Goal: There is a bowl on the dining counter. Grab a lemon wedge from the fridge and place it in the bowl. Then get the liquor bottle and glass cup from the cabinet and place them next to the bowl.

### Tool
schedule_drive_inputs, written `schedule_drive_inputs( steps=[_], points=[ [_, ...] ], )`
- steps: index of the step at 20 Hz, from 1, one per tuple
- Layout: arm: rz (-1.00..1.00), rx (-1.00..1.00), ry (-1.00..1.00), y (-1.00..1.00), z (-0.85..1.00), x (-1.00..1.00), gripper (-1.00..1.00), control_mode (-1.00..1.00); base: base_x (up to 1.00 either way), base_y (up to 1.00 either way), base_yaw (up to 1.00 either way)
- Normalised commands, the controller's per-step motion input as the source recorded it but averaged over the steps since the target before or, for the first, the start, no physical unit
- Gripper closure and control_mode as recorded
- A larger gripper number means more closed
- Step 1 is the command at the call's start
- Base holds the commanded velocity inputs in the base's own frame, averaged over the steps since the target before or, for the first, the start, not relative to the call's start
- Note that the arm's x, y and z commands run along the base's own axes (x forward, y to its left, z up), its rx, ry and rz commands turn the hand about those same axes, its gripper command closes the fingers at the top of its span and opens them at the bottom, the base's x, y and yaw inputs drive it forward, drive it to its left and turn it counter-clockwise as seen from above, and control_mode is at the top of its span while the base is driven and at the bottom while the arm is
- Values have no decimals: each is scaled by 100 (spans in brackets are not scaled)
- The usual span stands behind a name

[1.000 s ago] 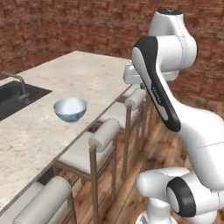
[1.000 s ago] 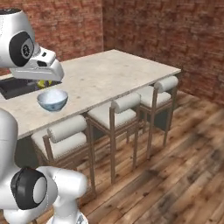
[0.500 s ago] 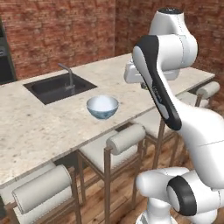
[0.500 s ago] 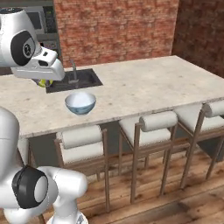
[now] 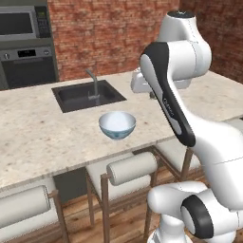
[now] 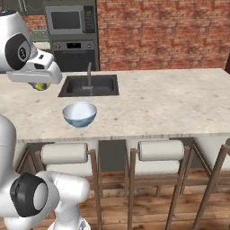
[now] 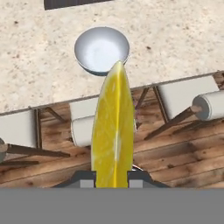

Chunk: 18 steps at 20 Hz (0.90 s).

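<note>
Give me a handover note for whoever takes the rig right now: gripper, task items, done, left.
Gripper: shut on the lemon wedge, held above the stools at the counter's near edge.
Bowl: empty, on the dining counter, in front of the sink.
Done: wedge fetched and brought to the counter.
Left: drop the wedge in the bowl, then fetch the liquor bottle and glass cup from the cabinet and set them beside the bowl.

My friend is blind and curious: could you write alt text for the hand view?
A yellow lemon wedge held upright in the robot's claw fills the middle, its tip overlapping a white bowl on a speckled stone counter. Below the counter are padded stools on a wooden floor.
</note>
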Motion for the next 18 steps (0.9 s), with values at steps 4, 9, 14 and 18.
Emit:
schedule_drive_inputs(
  steps=[4, 9, 14, 18],
  points=[
    [0, 0, 0, 0, 0, 0, 100, 100, 75, -62, 21],
    [6, 2, 3, 0, -14, 25, 100, -100, 44, -5, 6],
    [18, 3, 10, 13, -59, 72, 100, -100, 0, 0, 0],
    [12, 0, 12, 1, -88, 79, 100, -100, 0, 0, 0]
  ],
)
